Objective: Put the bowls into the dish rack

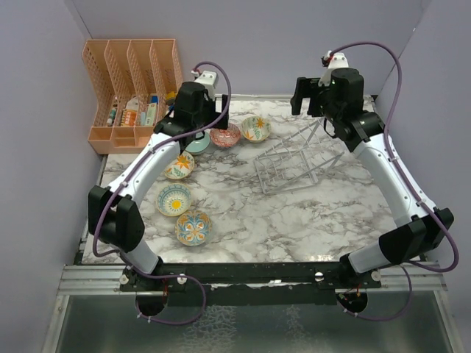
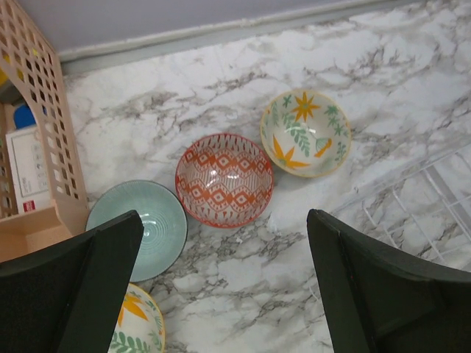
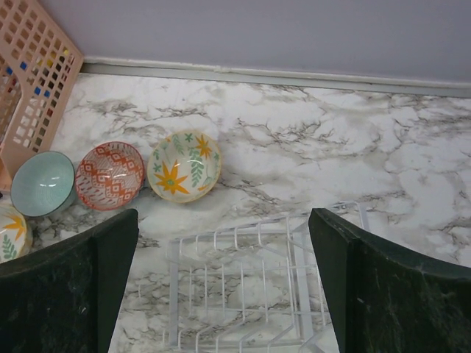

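Six bowls sit on the marble table's left half. At the back stand a pale teal bowl (image 2: 143, 224), a red-patterned bowl (image 2: 224, 180) and a yellow floral bowl (image 2: 305, 132) in a row. Three more floral bowls (image 1: 179, 166) (image 1: 174, 199) (image 1: 193, 228) run toward the front. The wire dish rack (image 1: 291, 158) stands tilted in the middle right, with no bowls in it. My left gripper (image 2: 224, 220) hangs open above the marble just in front of the red bowl. My right gripper (image 3: 223, 215) is open above the rack's far end (image 3: 243, 279), holding nothing.
An orange slotted organizer (image 1: 132, 88) with small items stands in the back left corner, close to the teal bowl. Purple walls close off the back and both sides. The table's front edge runs along the metal rail (image 1: 243, 276) by the arm bases.
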`<state>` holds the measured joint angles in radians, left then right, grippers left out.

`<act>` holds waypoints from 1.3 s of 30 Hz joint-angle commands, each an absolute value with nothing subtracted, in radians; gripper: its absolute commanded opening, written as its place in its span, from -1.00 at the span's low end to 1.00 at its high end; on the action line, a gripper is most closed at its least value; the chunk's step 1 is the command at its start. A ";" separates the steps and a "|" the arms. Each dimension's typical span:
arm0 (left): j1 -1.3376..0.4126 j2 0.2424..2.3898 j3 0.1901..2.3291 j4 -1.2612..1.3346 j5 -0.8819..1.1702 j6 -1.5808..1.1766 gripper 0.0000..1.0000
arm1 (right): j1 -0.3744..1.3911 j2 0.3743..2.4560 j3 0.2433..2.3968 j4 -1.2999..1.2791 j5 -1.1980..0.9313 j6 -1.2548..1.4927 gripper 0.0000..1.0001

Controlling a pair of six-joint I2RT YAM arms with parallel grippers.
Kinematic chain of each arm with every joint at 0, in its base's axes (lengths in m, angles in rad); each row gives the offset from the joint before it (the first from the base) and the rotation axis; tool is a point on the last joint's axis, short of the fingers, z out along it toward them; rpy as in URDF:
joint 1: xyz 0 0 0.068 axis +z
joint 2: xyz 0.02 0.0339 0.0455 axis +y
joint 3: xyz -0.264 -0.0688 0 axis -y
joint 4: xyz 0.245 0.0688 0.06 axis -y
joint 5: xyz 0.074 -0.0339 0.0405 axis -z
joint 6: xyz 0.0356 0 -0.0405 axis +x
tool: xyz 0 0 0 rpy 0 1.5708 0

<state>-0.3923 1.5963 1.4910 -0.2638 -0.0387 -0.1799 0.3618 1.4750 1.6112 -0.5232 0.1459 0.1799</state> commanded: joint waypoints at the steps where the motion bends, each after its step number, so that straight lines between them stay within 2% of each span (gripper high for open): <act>1: -0.413 1.605 1.479 -0.381 -0.200 -0.273 0.89 | 0.308 1.482 1.610 -0.548 0.127 0.224 0.99; 6: -0.413 1.525 1.262 -0.324 -0.249 -0.347 0.75 | 0.300 1.467 1.559 -0.535 0.117 0.227 0.99; 13: -0.410 1.517 1.053 -0.217 -0.242 -0.185 0.68 | 0.299 1.492 1.552 -0.528 0.091 0.239 0.99; 19: -0.403 1.570 1.017 -0.164 -0.230 -0.125 0.64 | 0.299 1.502 1.544 -0.524 0.085 0.241 0.99; 23: -0.386 1.643 1.047 -0.176 -0.248 -0.101 0.36 | 0.297 1.502 1.542 -0.525 0.093 0.236 0.99; 32: -0.379 1.677 1.049 -0.196 -0.314 -0.122 0.26 | 0.289 1.492 1.530 -0.522 0.118 0.222 0.99; 37: -0.379 1.690 1.051 -0.198 -0.330 -0.129 -0.16 | 0.288 1.500 1.533 -0.521 0.114 0.225 0.99; 39: -0.379 1.690 1.045 -0.200 -0.345 -0.135 -0.22 | 0.287 1.504 1.537 -0.520 0.114 0.226 0.99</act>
